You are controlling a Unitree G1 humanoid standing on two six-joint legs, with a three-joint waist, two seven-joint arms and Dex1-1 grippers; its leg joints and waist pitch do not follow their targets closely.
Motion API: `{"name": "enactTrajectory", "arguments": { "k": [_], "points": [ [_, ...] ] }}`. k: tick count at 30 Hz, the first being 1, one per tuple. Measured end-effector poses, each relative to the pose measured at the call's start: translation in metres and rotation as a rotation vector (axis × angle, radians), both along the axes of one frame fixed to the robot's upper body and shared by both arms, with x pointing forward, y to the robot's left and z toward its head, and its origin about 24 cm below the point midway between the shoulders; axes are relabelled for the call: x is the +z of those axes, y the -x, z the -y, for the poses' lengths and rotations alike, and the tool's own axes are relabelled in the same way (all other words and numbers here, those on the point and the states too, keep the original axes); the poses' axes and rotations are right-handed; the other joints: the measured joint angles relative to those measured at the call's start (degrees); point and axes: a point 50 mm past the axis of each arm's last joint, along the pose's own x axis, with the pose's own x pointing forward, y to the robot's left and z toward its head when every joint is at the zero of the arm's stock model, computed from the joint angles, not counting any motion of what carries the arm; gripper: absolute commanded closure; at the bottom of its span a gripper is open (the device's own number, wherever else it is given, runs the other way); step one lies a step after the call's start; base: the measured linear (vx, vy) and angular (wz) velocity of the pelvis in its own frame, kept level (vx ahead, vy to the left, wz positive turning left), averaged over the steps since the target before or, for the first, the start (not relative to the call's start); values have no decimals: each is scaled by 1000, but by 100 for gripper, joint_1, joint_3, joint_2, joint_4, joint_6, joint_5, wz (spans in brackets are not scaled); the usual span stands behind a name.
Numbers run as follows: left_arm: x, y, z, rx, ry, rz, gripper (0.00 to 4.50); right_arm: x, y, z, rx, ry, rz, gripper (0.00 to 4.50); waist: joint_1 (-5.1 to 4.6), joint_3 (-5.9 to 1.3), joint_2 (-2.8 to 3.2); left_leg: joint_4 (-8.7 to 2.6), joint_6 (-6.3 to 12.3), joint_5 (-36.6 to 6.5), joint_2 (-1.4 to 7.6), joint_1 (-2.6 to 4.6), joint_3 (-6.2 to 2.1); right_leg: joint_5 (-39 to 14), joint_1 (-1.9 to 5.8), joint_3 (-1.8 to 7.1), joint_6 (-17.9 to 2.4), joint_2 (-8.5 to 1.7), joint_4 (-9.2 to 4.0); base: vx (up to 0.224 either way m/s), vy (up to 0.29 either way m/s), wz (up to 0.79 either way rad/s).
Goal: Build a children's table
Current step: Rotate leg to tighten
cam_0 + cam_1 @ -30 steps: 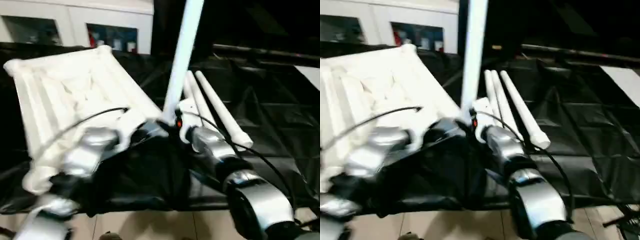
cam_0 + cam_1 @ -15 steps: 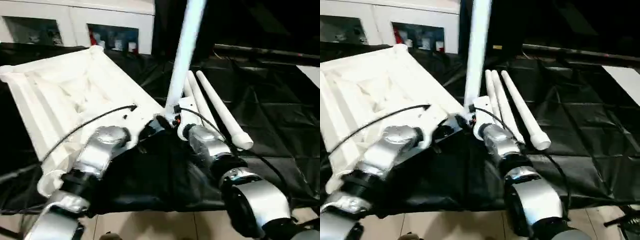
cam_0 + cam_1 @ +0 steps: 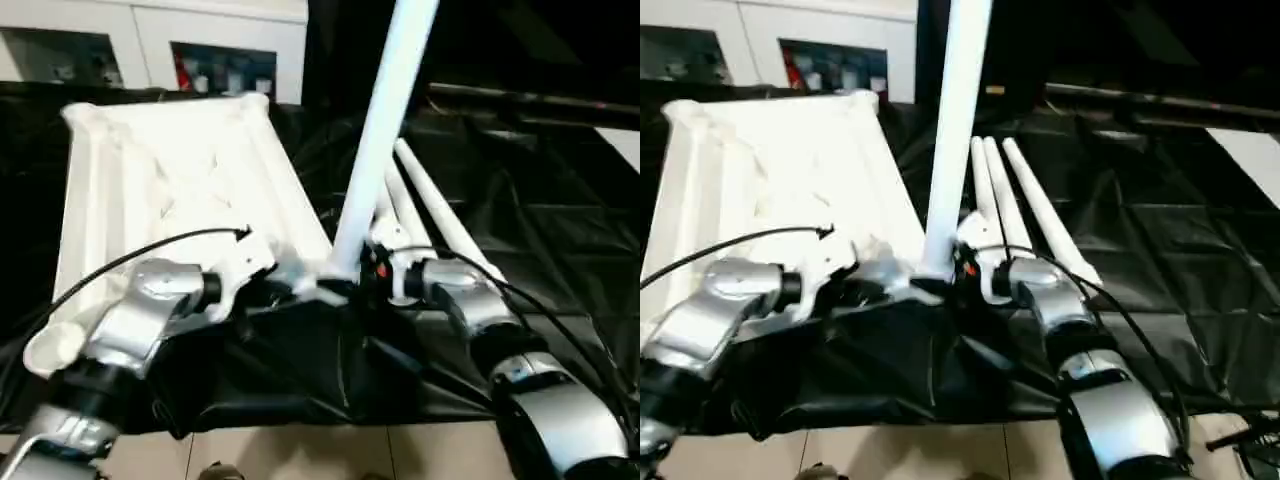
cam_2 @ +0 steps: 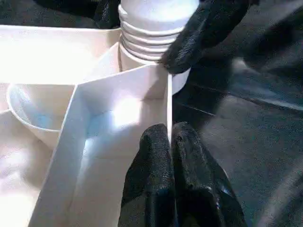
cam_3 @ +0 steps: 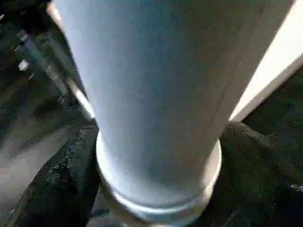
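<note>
The white table top (image 3: 170, 180) lies ribbed side up on the left of the black cloth. My left gripper (image 3: 300, 285) is shut on the thin rim wall at its near right corner, with the fingers (image 4: 156, 156) pinching that wall beside a round socket (image 4: 28, 109). One white leg (image 3: 380, 140) stands nearly upright, leaning slightly right. My right gripper (image 3: 358, 272) is shut on its lower part, with a black finger (image 5: 71, 179) on each side. The leg's ribbed end (image 4: 151, 28) sits at the top's corner. Three loose legs (image 3: 440, 220) lie side by side behind my right wrist.
The black-draped work table (image 3: 560, 230) stretches right and back, its front edge dropping to a tiled floor (image 3: 300, 455). White cabinets (image 3: 150, 40) stand behind. A black cable (image 3: 150, 255) arcs over my left forearm, and another runs along the right one.
The table top has swung round from a slanted lie to nearly square with me, its near right corner now at the leg's lower end. The upright leg stays in my right gripper.
</note>
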Motion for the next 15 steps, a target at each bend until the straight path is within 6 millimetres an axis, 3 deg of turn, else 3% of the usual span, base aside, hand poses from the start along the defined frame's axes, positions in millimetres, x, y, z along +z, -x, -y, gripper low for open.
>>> {"name": "enactTrajectory", "arguments": {
  "k": [5, 13, 15],
  "points": [
    [1, 0, 0, -7, 0, 0, 450, 2, 0, 2, 27, 16, -2, 68, 6, 0, -2, 0, 0, 0, 0, 1, 0, 0, 0, -1, 0, 0, 0, 0, 0, 0],
    [0, 0, -1, -5, 1, -3, 450, 0, 3, 1, 13, -35, -40, 138, 2, 1, -12, 3, -1, 1, 1, 2, -1, 0, 3, -1, 0, 0, 6, 0, 0, 0],
    [0, 0, 0, -4, 6, -3, 450, -2, 4, 0, -2, -58, -48, 138, 2, 1, -12, 3, -1, 1, 2, 4, -1, 0, 3, 0, 0, 0, 6, 0, 0, 0]
  ]
}}
